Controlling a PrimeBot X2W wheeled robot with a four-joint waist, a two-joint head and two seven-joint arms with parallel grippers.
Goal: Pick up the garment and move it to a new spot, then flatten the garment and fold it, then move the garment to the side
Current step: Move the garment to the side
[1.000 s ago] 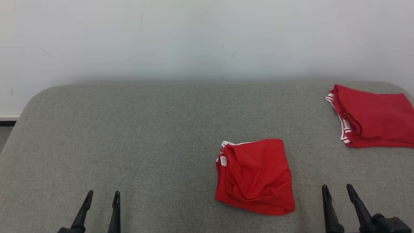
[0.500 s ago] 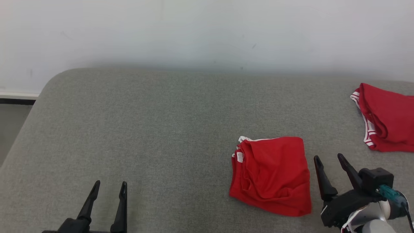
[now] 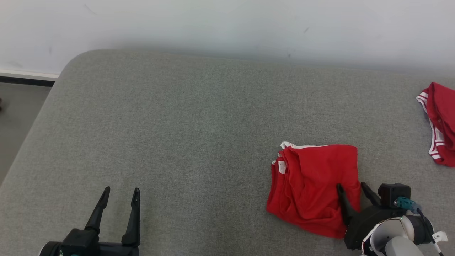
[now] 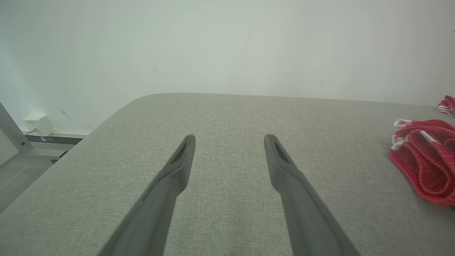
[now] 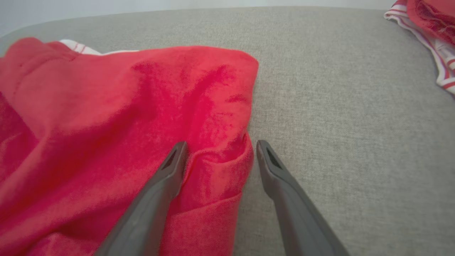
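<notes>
Over at 4 o'clock on the grey cushion [image 3: 177, 142], the red garment [image 3: 309, 177] is found folded, its 3 o'clock edge straddled by the wide-apart right gripper [image 3: 351, 185]. The left gripper [image 3: 121, 189] is parked at 7 o'clock, spread too, nothing held. Soft, light, floppy stuff, so that doubled edge is probably best pinched.

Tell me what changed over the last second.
The right pincer advanced onto the right edge of the red garment, open, straddling it, gripping nothing yet. The head camera swung left. That garment and the second garment lie unmoved; the left pincer stays open.
</notes>
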